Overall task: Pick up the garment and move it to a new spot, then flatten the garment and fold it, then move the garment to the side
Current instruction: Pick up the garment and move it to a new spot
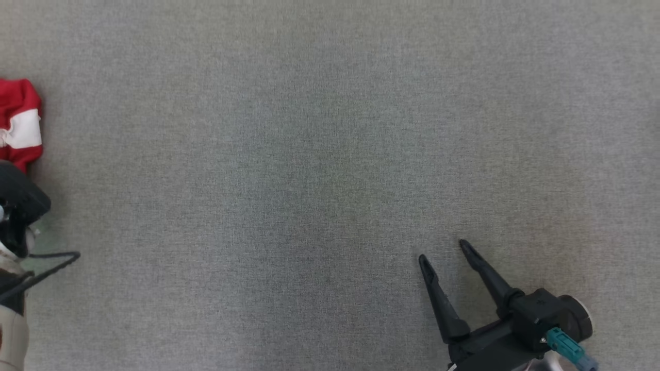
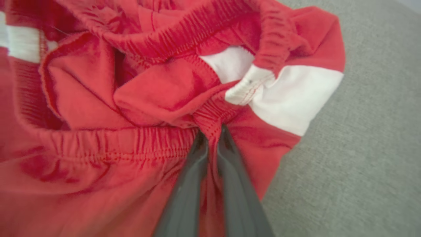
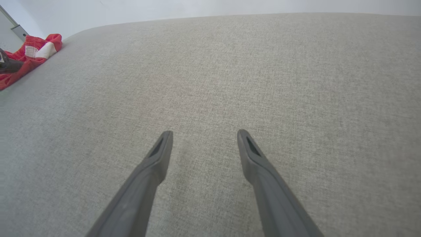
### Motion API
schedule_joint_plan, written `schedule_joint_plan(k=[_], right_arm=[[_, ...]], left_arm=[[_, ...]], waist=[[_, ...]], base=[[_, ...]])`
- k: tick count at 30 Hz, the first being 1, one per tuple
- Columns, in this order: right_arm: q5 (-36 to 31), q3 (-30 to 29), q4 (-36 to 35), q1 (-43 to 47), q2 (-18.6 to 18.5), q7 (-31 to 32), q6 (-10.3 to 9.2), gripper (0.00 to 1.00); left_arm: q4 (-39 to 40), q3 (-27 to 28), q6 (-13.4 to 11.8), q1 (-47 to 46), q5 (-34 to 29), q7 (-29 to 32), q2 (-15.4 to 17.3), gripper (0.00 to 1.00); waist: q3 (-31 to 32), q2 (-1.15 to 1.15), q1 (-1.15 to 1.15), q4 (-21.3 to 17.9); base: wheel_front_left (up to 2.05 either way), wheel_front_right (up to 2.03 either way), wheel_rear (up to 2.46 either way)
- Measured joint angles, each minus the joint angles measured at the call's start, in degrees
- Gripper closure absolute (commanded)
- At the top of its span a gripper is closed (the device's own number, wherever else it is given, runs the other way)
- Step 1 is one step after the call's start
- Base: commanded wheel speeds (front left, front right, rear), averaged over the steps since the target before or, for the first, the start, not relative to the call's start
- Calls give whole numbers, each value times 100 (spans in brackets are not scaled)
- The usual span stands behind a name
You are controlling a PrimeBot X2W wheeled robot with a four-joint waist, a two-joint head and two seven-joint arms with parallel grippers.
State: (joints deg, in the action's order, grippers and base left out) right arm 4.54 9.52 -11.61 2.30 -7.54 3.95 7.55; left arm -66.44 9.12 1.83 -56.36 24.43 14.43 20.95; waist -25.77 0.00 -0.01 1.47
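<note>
Left gripper point(image 2: 212, 133): fingers pinched on a gathered waistband fold of the red-and-white garment point(image 2: 131, 98), crumpled far left on the grey fabric surface point(image 1: 330, 154). Right gripper point(image 1: 442, 249): jaws spread, empty, well apart.

Wide grey surface point(image 1: 330, 154) free; garment point(image 1: 18, 123) bunched far left.

Materials and finish
Garment point(image 2: 98, 98): soft cloth, gathered elastic band. Worktop point(image 1: 330, 154): matt grey woven fabric. Right pincer point(image 3: 204, 132): matt dark plastic.
</note>
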Motion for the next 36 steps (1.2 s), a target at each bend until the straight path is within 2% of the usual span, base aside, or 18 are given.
schedule_joint_plan(k=[5, 11, 16, 20, 24, 27, 36], right_arm=[[186, 103, 288, -29, 97, -152, 0, 0], [358, 254, 742, -50, 236, -409, 0, 0], [520, 215, 1137, -98, 365, -716, 0, 0], [597, 141, 1368, -98, 415, -907, 0, 0], [639, 64, 1512, -107, 442, -1061, 0, 0], [651, 29, 1592, -119, 454, -1133, 0, 0], [806, -42, 1660, -135, 455, -1205, 0, 0]], left_arm=[[25, -207, 203, 104, -107, -15, 113, 100], [520, -620, 426, 143, -370, 3, 312, 100], [1504, -1028, 526, 15, -468, 380, 447, 100], [2473, -1362, 555, -36, -374, 623, 432, 100], [3631, -1850, 563, -23, 42, 968, 114, 100], [4290, -2020, 568, 26, 294, 1100, -82, 100], [5410, -2432, 416, 395, 511, 1074, -972, 100]], waist=[[283, 0, 1, -2], [802, 0, 0, -4], [1331, 0, 0, -39], [1652, 0, 0, -86], [1929, 0, 0, -170], [2075, -1, -1, -299], [2289, -1, 0, -925]], base=[[0, 0, 0], [0, 0, 0], [0, 0, 0], [0, 0, 0], [0, 0, 0], [0, 0, 0], [0, 0, 0]])
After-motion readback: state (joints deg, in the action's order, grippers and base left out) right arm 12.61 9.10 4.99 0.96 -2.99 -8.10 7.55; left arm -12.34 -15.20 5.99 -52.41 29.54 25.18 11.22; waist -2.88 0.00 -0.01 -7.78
